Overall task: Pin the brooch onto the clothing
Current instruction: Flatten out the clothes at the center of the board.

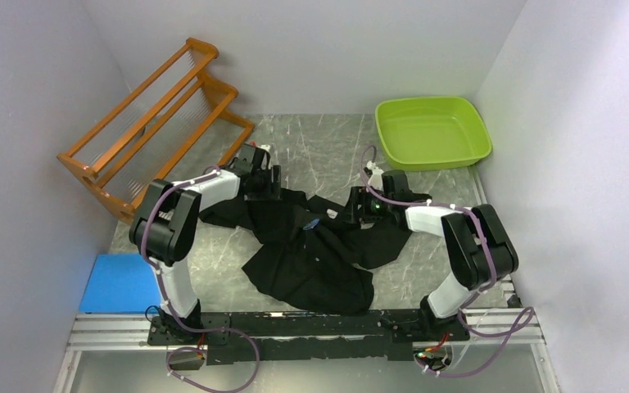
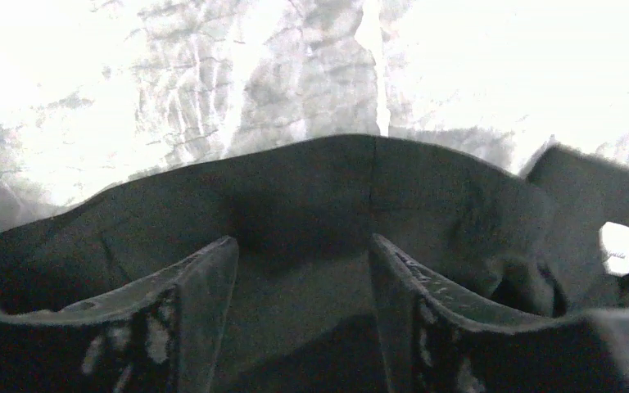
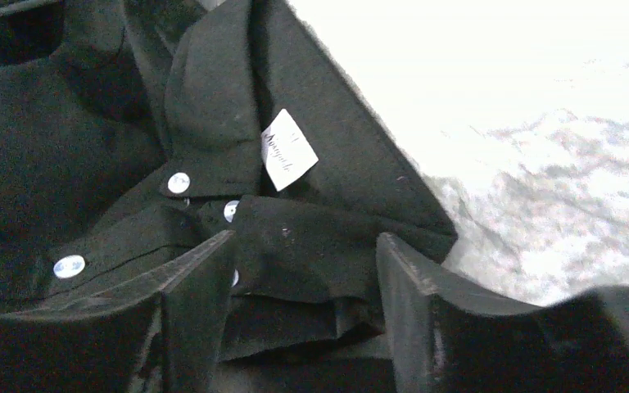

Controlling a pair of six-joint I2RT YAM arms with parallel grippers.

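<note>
The black shirt [image 1: 311, 250] lies crumpled in the middle of the grey table. My left gripper [image 1: 260, 182] is open at the shirt's far left edge; in the left wrist view its fingers [image 2: 205, 286] stand spread over a fold of black cloth [image 2: 311, 188]. My right gripper [image 1: 359, 209] is open at the shirt's far right part; in the right wrist view it [image 3: 305, 236] hangs over the collar and button placket, with the white neck label [image 3: 288, 149] and pale buttons [image 3: 178, 182] just beyond. A small blue speck [image 1: 313, 223] lies on the shirt between the grippers; I cannot tell whether it is the brooch.
An orange wooden rack [image 1: 156, 123] stands at the back left. A green plastic tub [image 1: 432, 131] sits at the back right. A blue pad [image 1: 119, 282] lies at the near left. White walls close in on the table on three sides.
</note>
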